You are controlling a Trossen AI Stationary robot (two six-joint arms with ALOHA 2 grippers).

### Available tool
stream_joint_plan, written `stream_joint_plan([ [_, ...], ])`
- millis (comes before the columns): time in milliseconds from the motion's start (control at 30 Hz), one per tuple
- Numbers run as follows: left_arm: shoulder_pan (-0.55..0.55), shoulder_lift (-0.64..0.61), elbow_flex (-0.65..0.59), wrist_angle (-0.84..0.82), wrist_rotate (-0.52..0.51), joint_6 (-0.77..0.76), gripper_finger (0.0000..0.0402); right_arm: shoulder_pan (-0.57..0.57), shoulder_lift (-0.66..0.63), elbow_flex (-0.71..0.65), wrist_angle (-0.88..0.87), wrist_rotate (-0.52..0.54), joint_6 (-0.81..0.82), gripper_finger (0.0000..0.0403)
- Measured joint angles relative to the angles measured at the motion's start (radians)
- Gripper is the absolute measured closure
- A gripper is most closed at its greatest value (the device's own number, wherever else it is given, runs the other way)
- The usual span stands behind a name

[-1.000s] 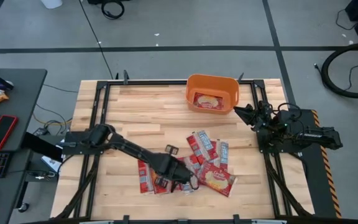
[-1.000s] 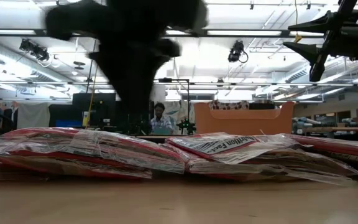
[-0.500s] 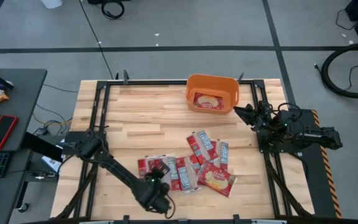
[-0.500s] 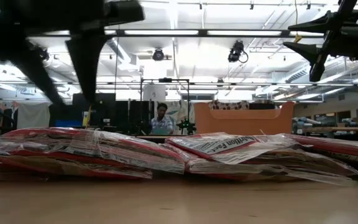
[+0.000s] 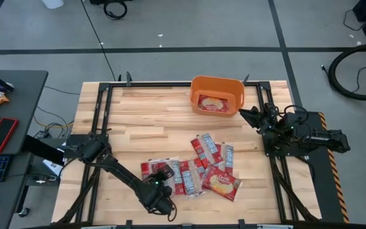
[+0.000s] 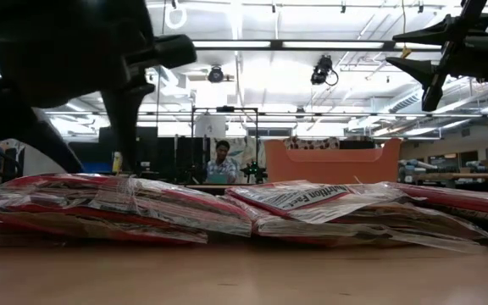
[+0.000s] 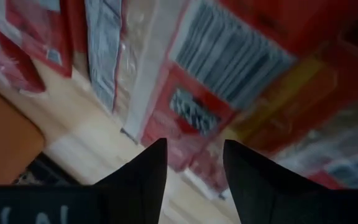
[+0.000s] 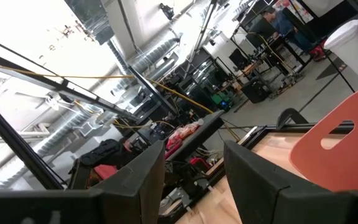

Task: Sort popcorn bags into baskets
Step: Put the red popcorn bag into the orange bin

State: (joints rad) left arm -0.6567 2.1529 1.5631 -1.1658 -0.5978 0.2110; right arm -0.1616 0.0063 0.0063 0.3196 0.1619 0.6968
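**One bag sorted, the heap still waiting**

The left hand (image 5: 161, 191), fingers parted and empty, hangs over the popcorn bags (image 5: 199, 168) heaped near the tabletop's front edge. Right hand (image 5: 246, 115), apparently open, waits beside the basket (image 5: 218, 84), which holds one bag.

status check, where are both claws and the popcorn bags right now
Left claw open, empty, above near edge of the flat red popcorn bags. Right claw open, parked beside orange plastic tub, one bag inside. Nothing blocking.
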Motion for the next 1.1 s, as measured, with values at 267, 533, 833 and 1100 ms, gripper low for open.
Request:
stream_joint_plan([
  [267, -0.001, 0.000, 0.000, 0.109, 0.064, 0.084, 0.0259, 0.000, 0.000, 0.000, 0.000, 0.000, 0.000, 0.0233],
  [533, 0.006, 0.000, 0.001, 0.123, 0.067, -0.092, 0.0379, 0.000, 0.000, 0.000, 0.000, 0.000, 0.000, 0.0233],
  [833, 0.064, -0.026, 0.138, -0.123, 0.090, -0.201, 0.0397, 0.000, 0.000, 0.000, 0.000, 0.000, 0.000, 0.0233],
  [1100, 0.165, -0.190, 0.178, -0.184, 0.091, -0.351, 0.0399, 0.000, 0.000, 0.000, 0.000, 0.000, 0.000, 0.0233],
])
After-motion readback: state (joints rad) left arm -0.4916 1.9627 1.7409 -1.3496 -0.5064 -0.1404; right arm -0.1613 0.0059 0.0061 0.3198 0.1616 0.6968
